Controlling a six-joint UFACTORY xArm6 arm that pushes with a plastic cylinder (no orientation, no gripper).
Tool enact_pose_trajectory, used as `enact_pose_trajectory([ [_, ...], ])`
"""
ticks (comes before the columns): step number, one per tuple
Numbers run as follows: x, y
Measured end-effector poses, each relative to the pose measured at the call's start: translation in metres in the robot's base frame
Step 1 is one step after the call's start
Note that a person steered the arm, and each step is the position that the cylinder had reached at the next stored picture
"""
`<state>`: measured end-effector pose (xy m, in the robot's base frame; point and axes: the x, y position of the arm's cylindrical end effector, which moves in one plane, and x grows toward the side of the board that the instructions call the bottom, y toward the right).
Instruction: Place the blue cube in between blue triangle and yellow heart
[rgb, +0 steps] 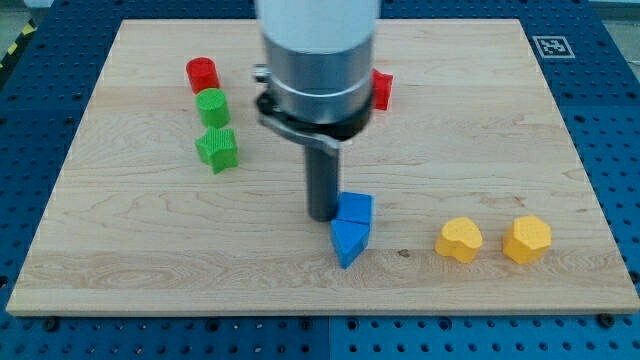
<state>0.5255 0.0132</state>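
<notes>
The blue cube (355, 208) sits just below the board's middle, touching the blue triangle (348, 242), which lies right under it toward the view's bottom. The yellow heart (459, 240) lies to the right of the triangle, apart from it. My tip (322, 216) stands on the board right at the cube's left side, touching or nearly touching it.
A yellow hexagon (527, 239) lies right of the heart. A red cylinder (201, 74), a green cylinder (212, 106) and a green star (217, 148) form a column at the upper left. A red block (381, 89) shows partly behind the arm. The wooden board (500, 120) ends at blue edges.
</notes>
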Motion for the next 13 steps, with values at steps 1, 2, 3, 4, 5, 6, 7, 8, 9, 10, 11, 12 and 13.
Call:
enact_pose_trajectory([
  [1,0.0,0.036],
  [2,0.0,0.038],
  [3,-0.004,0.024],
  [4,-0.022,0.012],
  [5,-0.022,0.044],
  [6,-0.022,0.076],
  [7,-0.022,0.08],
  [8,-0.022,0.08],
  [9,-0.015,0.079],
  [10,-0.009,0.075],
  [11,-0.008,0.071],
  [12,-0.007,0.064],
  [13,0.005,0.06],
])
